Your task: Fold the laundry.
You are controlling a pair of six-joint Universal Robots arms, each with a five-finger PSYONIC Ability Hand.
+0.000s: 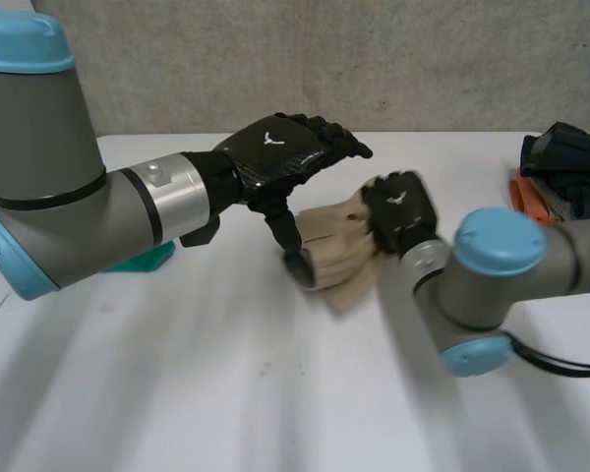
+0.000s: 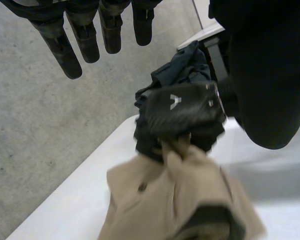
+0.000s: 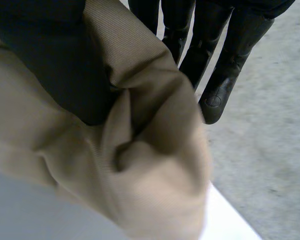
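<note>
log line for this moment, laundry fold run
left hand: open, above tan cloth | right hand: shut on tan cloth, bunched | dark clothes: piled apart | fold: not yet done

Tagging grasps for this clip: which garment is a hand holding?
The beige garment, pinched by the right hand; the dark garment lies apart, untouched, off to the robot's right.

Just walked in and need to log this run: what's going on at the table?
The robot is working on a tan garment, bunched on the white table. Its right hand pinches a gathered part of it; the left hand hovers open over the other side, thumb pointing down at the cloth. A pile of dark clothes lies at the table's right edge.
</note>
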